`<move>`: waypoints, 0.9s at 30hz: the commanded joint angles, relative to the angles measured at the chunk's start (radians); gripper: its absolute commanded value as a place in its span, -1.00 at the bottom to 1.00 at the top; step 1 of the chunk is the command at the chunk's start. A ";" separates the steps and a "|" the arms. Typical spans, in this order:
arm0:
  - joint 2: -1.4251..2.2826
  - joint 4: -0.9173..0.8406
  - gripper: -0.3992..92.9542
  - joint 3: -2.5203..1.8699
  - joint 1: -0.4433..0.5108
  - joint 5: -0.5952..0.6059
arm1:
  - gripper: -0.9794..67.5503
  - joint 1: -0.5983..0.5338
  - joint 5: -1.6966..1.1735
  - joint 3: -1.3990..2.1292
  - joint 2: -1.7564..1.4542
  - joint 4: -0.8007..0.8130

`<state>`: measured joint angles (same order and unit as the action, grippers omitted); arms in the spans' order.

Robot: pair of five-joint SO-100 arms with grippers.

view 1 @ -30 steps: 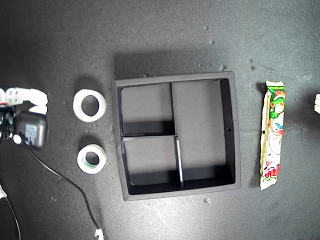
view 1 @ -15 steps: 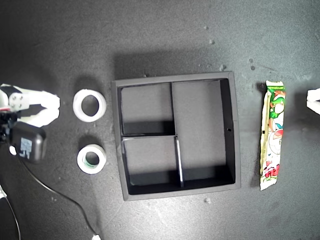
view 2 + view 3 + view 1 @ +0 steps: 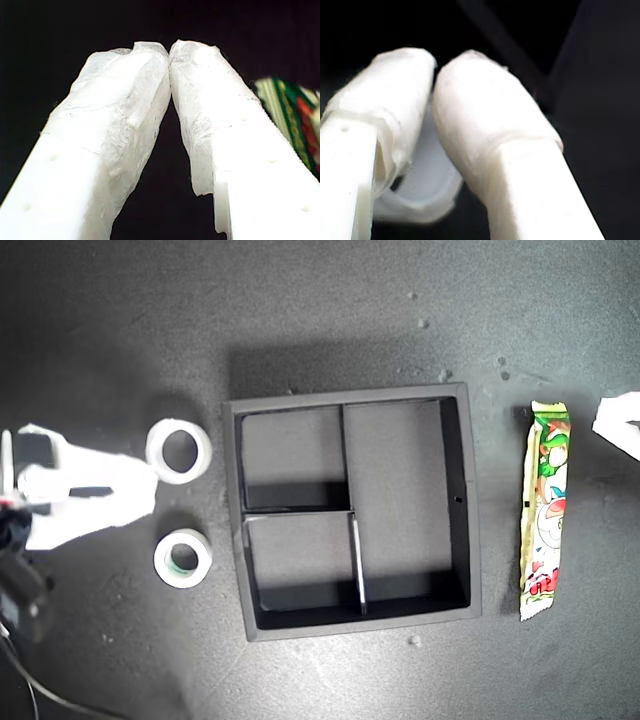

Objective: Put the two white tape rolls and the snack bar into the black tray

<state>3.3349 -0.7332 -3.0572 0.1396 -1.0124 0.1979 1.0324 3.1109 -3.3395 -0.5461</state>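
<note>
In the exterior view, the square black shallow tray (image 3: 352, 510) with raised walls is sitting mid-table on the dark matte table (image 3: 320, 320), its three compartments holding nothing. Two white ring-shaped tape rolls are lying just off the tray at that view's left: the larger roll (image 3: 179, 451) and the smaller roll with a greenish core (image 3: 183, 558). My second tool (image 3: 140, 495) is reaching between them. The long glossy snack bar (image 3: 545, 510) is lying at that view's right, near my first tool (image 3: 612, 420).

In the first wrist view, my first tool's (image 3: 170, 50) white padded fingertips are touching, pinching nothing, beside the printed wrapper (image 3: 295, 120).

In the second wrist view, my second tool (image 3: 434, 75) is pressed closed, a blurred white ring (image 3: 427, 185) beneath.
</note>
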 commanded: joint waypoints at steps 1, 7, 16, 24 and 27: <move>0.049 -0.032 -0.92 0.098 0.057 0.051 | -0.97 -0.002 -0.143 -0.038 0.002 0.058; -0.121 -0.044 -0.79 0.213 0.052 0.112 | -0.90 -0.103 -0.206 -0.187 0.063 0.040; -0.713 -0.091 -0.76 0.624 -0.006 0.193 | -0.57 -0.284 -0.423 -1.463 1.468 -0.390; -1.029 -0.215 -0.74 0.762 -0.052 0.097 | -0.49 -0.324 -0.367 -1.621 1.672 -0.686; -1.072 -0.227 -0.73 0.767 -0.086 0.087 | -0.49 -0.354 -0.333 -1.600 1.672 -0.746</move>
<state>2.2979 -0.9465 -2.3485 0.0706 -0.9097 -0.1411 0.6703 1.5463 -1.6690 -1.2364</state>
